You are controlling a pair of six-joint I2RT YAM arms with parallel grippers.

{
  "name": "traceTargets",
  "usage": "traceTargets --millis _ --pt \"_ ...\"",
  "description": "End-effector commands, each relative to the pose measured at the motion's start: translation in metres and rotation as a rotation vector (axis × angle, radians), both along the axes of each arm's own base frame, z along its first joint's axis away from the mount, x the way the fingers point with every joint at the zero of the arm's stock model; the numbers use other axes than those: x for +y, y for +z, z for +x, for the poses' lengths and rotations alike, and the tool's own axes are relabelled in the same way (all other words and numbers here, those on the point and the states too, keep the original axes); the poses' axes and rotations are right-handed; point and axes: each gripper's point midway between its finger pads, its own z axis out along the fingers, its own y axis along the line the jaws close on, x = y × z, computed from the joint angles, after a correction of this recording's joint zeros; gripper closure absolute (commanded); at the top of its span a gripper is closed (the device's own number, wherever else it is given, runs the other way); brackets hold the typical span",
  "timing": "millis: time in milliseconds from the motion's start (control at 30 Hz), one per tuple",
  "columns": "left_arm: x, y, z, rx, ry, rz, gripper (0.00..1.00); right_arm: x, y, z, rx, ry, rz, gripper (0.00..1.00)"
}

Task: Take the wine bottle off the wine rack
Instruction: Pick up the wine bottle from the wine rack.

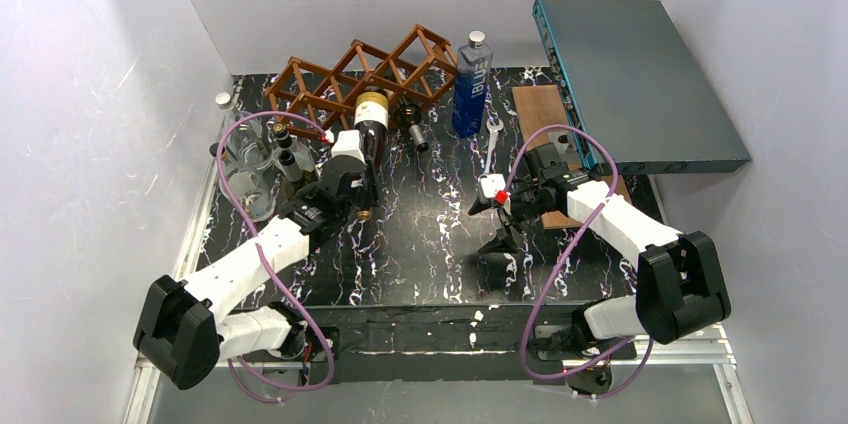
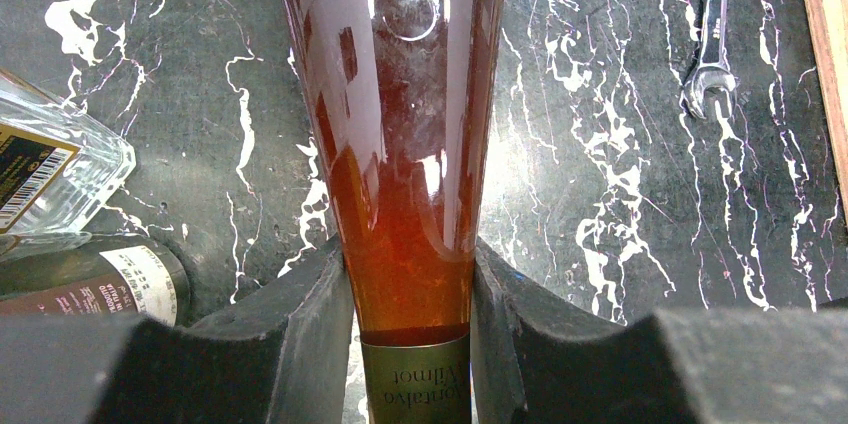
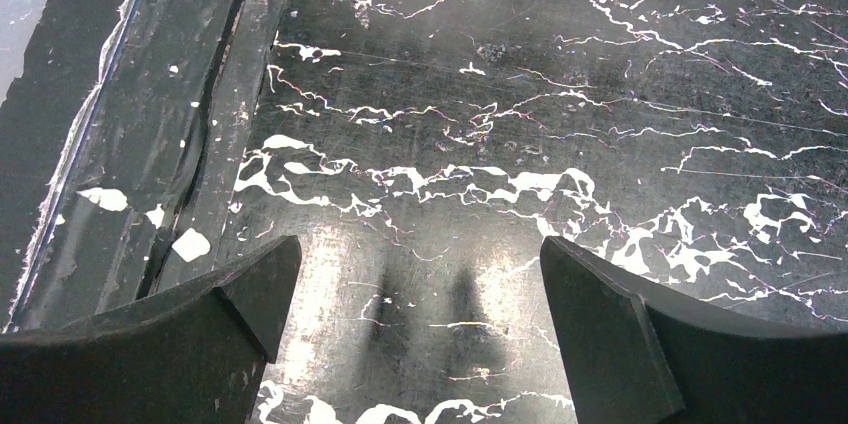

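The reddish-brown lattice wine rack (image 1: 360, 69) stands at the back of the table. The wine bottle (image 1: 371, 122), with amber liquid and a cream label, lies with its base at the rack's front and its neck pointing toward me. I cannot tell whether the base still rests in a cell. My left gripper (image 1: 358, 192) is shut on the bottle's neck. In the left wrist view the fingers (image 2: 300, 329) press both sides of the neck (image 2: 405, 244), just above the gold foil. My right gripper (image 1: 497, 226) is open and empty over the black marbled table (image 3: 500, 94).
A blue water bottle (image 1: 472, 84) stands beside the rack, and a small dark bottle (image 1: 413, 130) lies in it. A wrench (image 1: 492, 140), a wooden board (image 1: 545, 124) and a teal-grey box (image 1: 630, 74) are on the right. Several glass bottles (image 1: 262, 159) crowd the left.
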Motion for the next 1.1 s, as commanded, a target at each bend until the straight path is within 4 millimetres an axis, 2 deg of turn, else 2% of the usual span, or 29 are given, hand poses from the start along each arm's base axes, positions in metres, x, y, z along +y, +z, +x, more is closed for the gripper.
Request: traceTargets --millis 0,1067 --pt "0.002 0.144 0.028 -0.447 0.101 -0.256 1.0 -0.004 -0.003 0.0 0.02 -0.006 0.0 0.0" --pt "-0.008 0.147 0.002 -0.444 0.002 -0.311 1.0 -0.005 -0.008 0.001 0.025 -0.006 -0.013 0.0"
